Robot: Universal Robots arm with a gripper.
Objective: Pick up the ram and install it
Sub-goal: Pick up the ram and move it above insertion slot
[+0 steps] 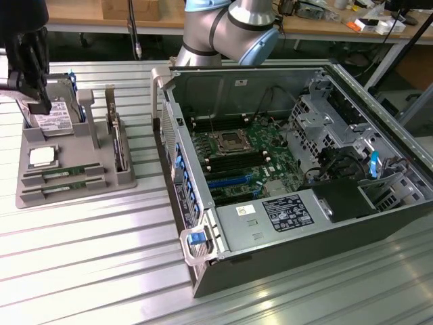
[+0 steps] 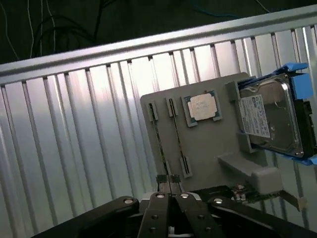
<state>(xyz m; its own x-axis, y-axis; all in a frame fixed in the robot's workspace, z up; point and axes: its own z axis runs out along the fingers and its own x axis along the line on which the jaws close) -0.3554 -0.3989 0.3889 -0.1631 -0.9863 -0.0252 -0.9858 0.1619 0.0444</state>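
Note:
Two green ram sticks [image 1: 65, 175] [image 1: 66, 188] lie side by side in slots at the front of a grey holder tray [image 1: 27, 196], at the exterior view's left. In the wrist view they stand edge-on as thin dark strips [image 2: 158, 141] in the tray [image 2: 208, 148]. My black gripper [image 1: 40, 105] hangs above the back of the tray, over the hard drive, well above the sticks. Its fingers [image 2: 161, 179] are pressed together and shut, with nothing between them.
A square silver processor chip [image 1: 42, 157] [image 2: 202, 106] and a hard drive [image 1: 54, 123] [image 2: 270, 116] in a blue carrier also sit in the tray. The open computer case [image 1: 223, 223], with the motherboard [image 1: 237, 156] and its memory slots, lies at the exterior view's right on the ribbed metal table [image 1: 81, 257].

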